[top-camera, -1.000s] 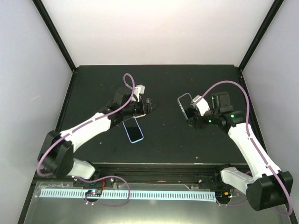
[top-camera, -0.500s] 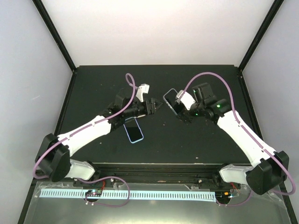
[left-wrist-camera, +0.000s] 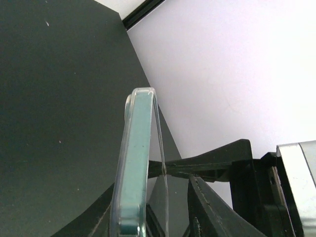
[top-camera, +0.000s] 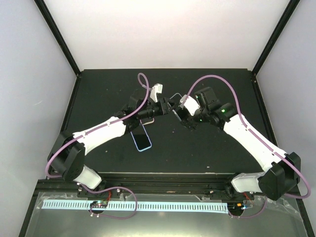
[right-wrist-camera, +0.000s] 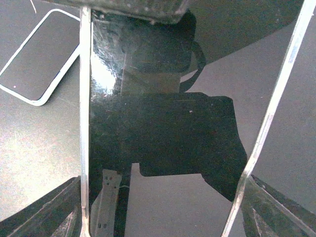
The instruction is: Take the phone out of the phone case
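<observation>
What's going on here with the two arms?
The right claw holds a clear phone case up off the table. The left claw is at its other end, grip unclear. A phone lies flat on the table nearby. A dark screen shows in the case, so it holds a phone.

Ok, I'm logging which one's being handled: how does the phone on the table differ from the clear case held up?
The phone lies flat, untouched; the clear case is held aloft by the right gripper. The phone's rim is pale, the case's see-through. Both are slim rectangles.
</observation>
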